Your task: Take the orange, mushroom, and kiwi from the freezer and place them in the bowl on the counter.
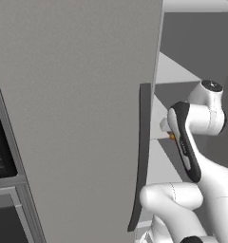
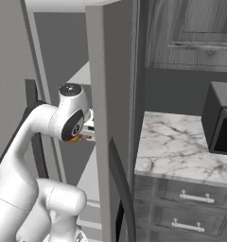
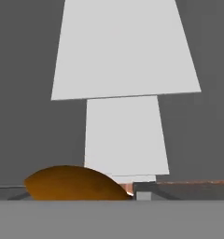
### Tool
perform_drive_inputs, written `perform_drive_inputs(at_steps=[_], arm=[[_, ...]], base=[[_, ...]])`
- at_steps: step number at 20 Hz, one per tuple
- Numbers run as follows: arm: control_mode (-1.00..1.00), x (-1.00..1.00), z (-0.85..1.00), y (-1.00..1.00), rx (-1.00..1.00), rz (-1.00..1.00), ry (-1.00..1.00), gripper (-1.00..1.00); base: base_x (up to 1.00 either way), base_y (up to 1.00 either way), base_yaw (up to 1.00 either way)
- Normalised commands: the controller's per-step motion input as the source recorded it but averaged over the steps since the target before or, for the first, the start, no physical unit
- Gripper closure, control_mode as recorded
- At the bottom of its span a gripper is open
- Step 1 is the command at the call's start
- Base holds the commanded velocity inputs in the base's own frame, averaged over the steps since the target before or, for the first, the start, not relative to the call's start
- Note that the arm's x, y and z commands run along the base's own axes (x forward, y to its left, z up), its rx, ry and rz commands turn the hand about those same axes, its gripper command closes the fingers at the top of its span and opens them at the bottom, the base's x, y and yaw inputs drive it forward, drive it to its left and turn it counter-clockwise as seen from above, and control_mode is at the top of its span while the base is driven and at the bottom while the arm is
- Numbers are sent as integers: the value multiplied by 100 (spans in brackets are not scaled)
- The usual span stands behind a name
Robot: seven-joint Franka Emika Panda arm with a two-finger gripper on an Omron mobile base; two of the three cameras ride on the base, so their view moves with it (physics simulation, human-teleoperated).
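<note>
The freezer [image 1: 78, 118] stands open, its long dark handle [image 1: 143, 156] at the door edge. To the right of that handle, the arm reaches inside, and the gripper [image 2: 87, 132] is closed on the mushroom [image 3: 74, 183], near a pale shelf [image 3: 125, 51]. I judge the first pick is done. Next it must withdraw toward the counter [image 2: 177, 142], right of the freezer. No writing is readable.

upper cabinets [image 2: 196, 33] — grey wood | black microwave [image 2: 222, 123] | dark drawers [image 2: 191, 198] — silver handles
</note>
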Motion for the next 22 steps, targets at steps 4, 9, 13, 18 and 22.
perform_drive_inputs(at_steps=[4, 9, 13, 18, 22], arm=[[-100, -86, 62, 34, -5, 3, 0, 100], [-100, -73, 68, 17, -4, 5, -1, 100], [-100, -36, 63, 28, -2, 7, 0, 100], [-100, -24, 49, 22, -1, 0, 2, 100], [-100, -29, 31, 0, 0, 1, 2, 100]], base=[[0, 0, 0], [0, 0, 0], [0, 0, 0], [0, 0, 0], [0, 0, 0]])
